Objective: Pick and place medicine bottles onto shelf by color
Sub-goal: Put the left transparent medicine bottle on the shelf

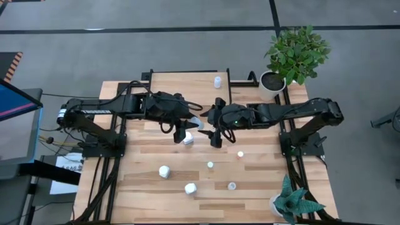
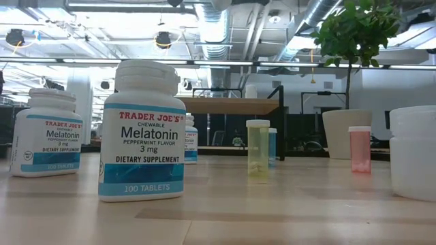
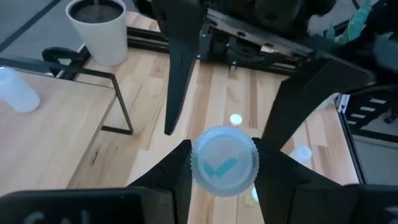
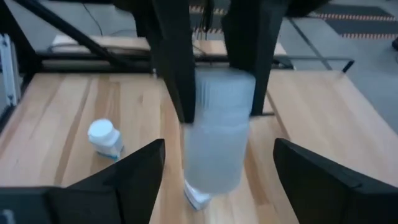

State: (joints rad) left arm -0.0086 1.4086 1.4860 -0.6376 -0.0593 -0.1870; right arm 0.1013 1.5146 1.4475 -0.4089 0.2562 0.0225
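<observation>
My left gripper [image 1: 186, 134] is at the table's middle, shut on a white bottle [image 1: 188, 140] with a ridged cap and a blue check mark [image 3: 224, 160]. My right gripper [image 1: 215, 135] is open and empty just right of it; its fingers stand apart on either side of the bottle [image 4: 217, 137] without touching. The shelf [image 1: 187, 81] stands at the far edge with one pale bottle [image 1: 217, 82] on its top. Two more white bottles [image 1: 164, 171] [image 1: 190, 188] and small ones with a white cap [image 1: 210, 165] and an orange-red cap [image 1: 240, 154] stand on the table nearer the front. My left gripper pinches the bottle's ridged cap [image 3: 198, 163] between its two fingers, one on each side. The fingers [image 4: 177, 68] reach in at a slant. The bottle is tilted between them; its base is clear of the table.
A plant pot [image 1: 273, 81] stands at the far right beside the shelf, and another plant [image 1: 289, 203] at the near right corner. A further small bottle [image 1: 232, 185] stands near the front. In the low view the white bottles [image 2: 142, 129] [image 2: 48, 133] block much of the table.
</observation>
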